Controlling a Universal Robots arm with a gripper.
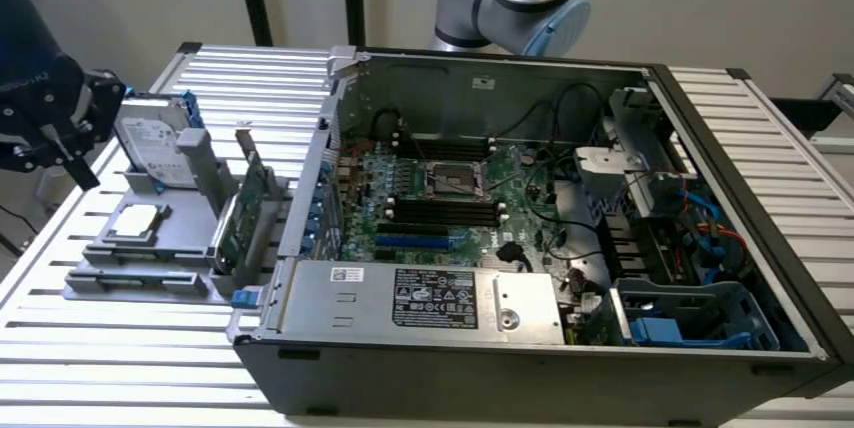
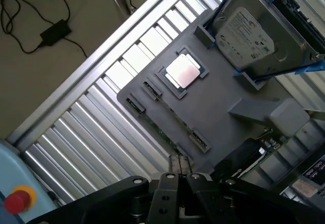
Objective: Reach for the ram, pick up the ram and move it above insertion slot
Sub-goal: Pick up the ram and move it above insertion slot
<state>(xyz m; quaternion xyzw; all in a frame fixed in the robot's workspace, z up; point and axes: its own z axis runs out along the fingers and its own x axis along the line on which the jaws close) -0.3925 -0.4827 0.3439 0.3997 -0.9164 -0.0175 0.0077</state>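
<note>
The ram (image 2: 169, 117) is a thin green strip standing on edge in a slot of the grey holder tray (image 2: 213, 107), between small end clips. In the exterior view the ram (image 1: 139, 275) lies along the near edge of that tray (image 1: 187, 210). My gripper (image 2: 178, 164) hangs above the tray, just off the ram's end, fingers pressed together with nothing between them. From the exterior camera the gripper (image 1: 84, 174) hovers at the far left, over the tray's left side. The motherboard's black insertion slots (image 1: 447, 210) lie inside the open computer case.
The tray also carries a silver hard drive (image 1: 154, 138) in a blue frame, a square processor chip (image 1: 139, 218) and an upright green card (image 1: 243, 213). The open computer case (image 1: 534, 338) fills the slatted table's middle. A red button (image 2: 16, 201) sits nearby.
</note>
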